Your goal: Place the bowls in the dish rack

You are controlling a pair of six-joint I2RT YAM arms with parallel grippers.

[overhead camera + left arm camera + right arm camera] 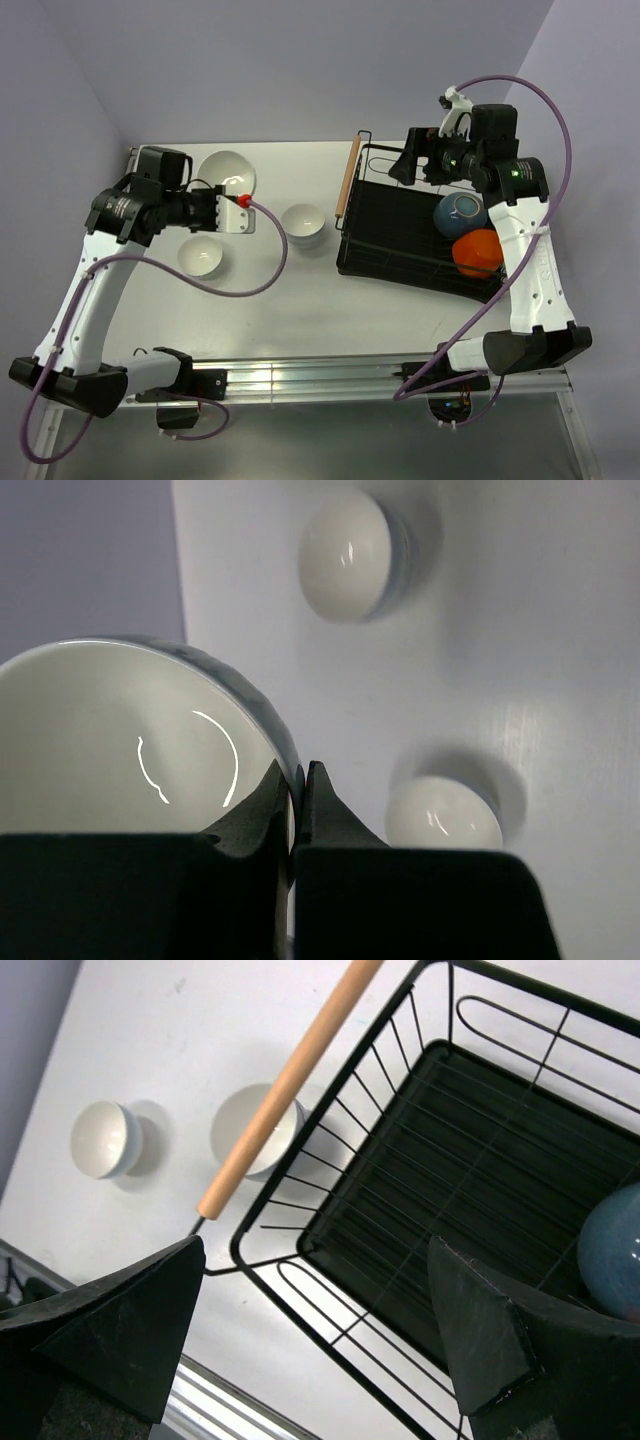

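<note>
My left gripper is shut on the rim of a white bowl at the table's back left. Two more white bowls stand on the table, one near the left and one in the middle. The black wire dish rack holds the dark blue bowl and the orange bowl. My right gripper is open and empty above the rack's far left corner.
The rack's wooden handle faces the middle white bowl. A purple cable loops over the table in front of the bowls. A metal rail runs along the near edge. Walls close in at the back and sides.
</note>
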